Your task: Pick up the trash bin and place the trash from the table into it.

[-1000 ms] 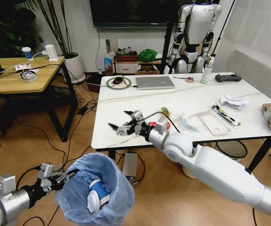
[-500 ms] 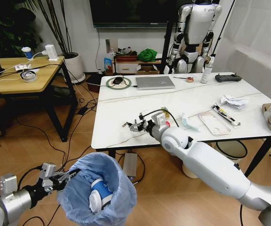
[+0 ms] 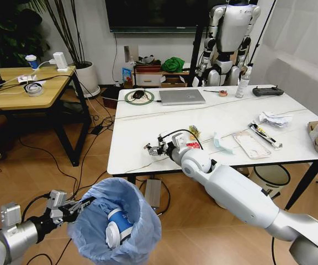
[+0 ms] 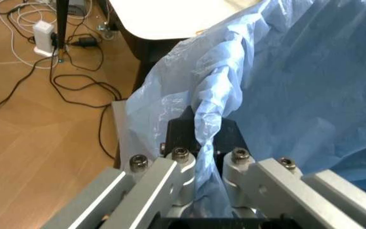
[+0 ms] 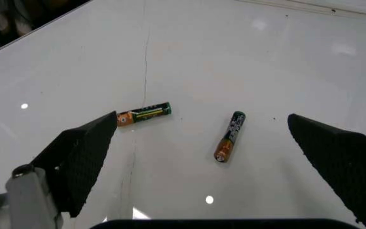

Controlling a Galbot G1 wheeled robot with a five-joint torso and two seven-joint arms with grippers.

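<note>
With the bin (image 3: 115,229) pinched by its bag rim in the left end effector (image 4: 208,157), held low beside the surface (image 3: 148,130) to catch trash. Right end effector (image 5: 202,138), spread wide, poised over two batteries (image 5: 228,136). Wrappers (image 3: 193,144) half hidden behind its wrist.

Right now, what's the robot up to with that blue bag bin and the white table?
The left gripper is clamped on the rim of the round bin lined with a light-blue plastic bag, holding it below the glossy white table. The right gripper hangs open over two small green-and-orange batteries near the table's front edge.
</note>
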